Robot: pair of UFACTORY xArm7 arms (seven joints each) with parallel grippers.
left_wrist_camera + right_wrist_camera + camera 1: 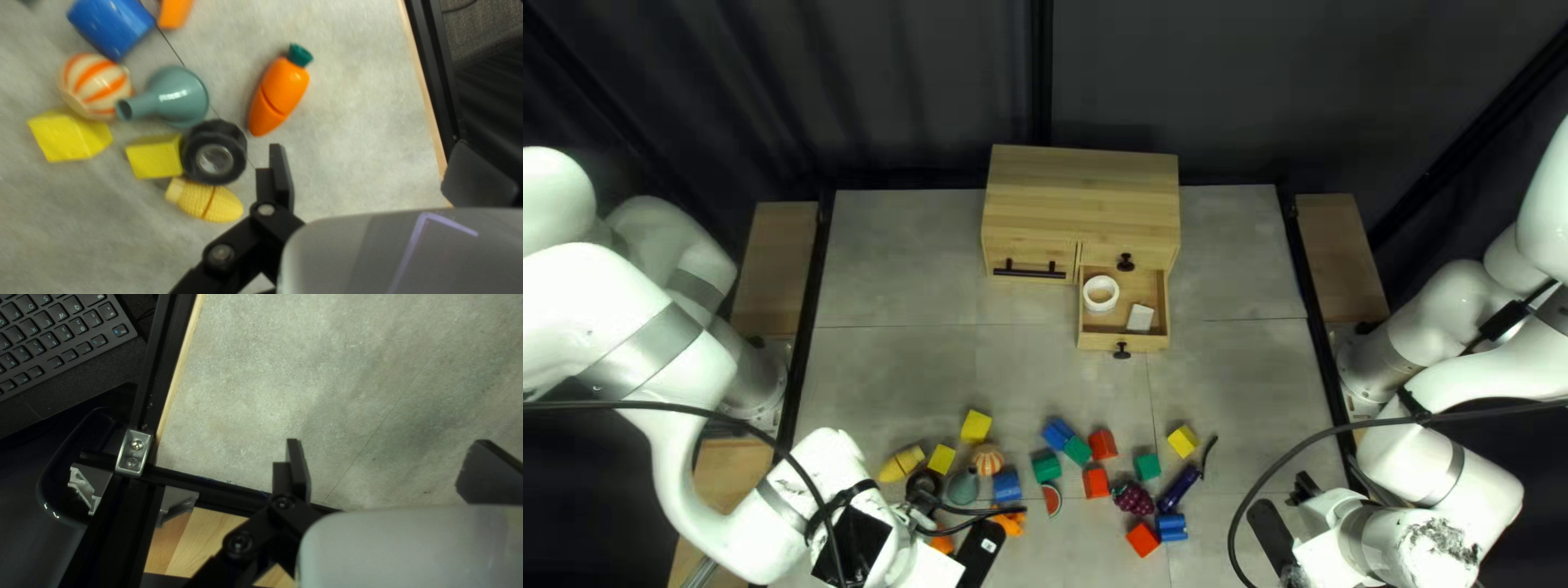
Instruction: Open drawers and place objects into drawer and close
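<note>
The wooden cabinet stands at the table's far edge. Its lower right drawer is pulled out, holding a white ring and a small white block. The drawer above and the bar-handled front are closed. My left gripper is low over the near left objects. In the left wrist view my left gripper is open and empty, a black wheel-like piece beside one finger and a carrot ahead. My right gripper is near the right front; in its wrist view the right gripper is open over bare table.
Colored blocks, an eggplant, grapes and a watermelon slice lie across the near middle. Toy corn, a teal funnel-shaped piece and a striped ball lie beside my left gripper. A black frame rail edges the table near my right gripper.
</note>
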